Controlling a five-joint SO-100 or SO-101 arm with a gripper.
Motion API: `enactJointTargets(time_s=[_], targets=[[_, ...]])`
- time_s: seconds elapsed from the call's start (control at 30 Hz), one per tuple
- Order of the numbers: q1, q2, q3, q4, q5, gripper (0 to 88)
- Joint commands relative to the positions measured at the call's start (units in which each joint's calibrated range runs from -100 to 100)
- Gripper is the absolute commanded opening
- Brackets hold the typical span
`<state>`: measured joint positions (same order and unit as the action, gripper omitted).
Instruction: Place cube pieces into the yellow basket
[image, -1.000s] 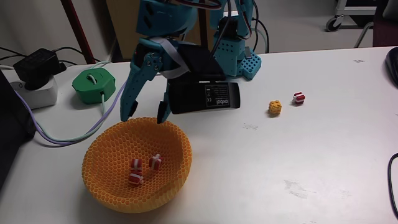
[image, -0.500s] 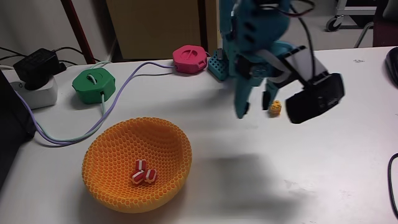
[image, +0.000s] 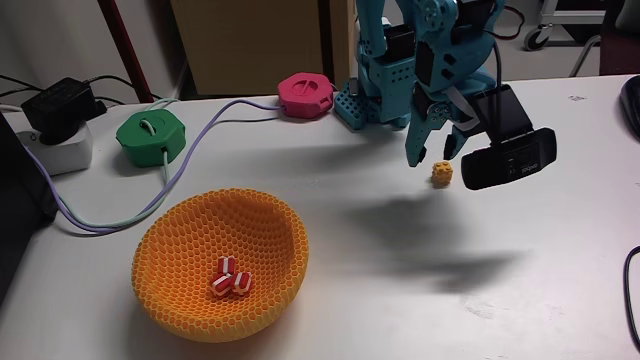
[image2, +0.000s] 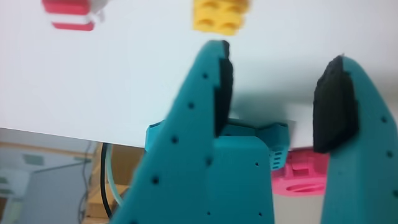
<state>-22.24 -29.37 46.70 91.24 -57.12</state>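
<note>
Reaching for the yellow-orange cube (image: 441, 173), we judge ourselves at the approach step: it sits on the white table (image: 400, 270), just beneath our gripper (image: 437, 155), well apart from the yellow basket (image: 165, 255), which holds three red-and-white cubes (image: 230, 281). In the wrist view the cube (image2: 215, 15) lies just past the fingertips, slightly off the gap; another striped cube (image2: 69, 14) rests beside it, blurred. Our jaws stand open, holding nothing. Next we should centre, descend, then close. Being a cube, it has no long axis; it seems to sit roughly square to the fingers.
</note>
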Motion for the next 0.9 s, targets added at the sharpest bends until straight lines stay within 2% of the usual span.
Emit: enactJointTargets(time_s=[0.0,0.67,0.87], targets=[[-0.68,-2.83,2.17,-2.36,-0.73,21.5],[-6.55,-2.83,6.02,-9.39,-3.03,21.9],[-6.93,-2.83,13.34,-19.21,-2.78,20.3]])
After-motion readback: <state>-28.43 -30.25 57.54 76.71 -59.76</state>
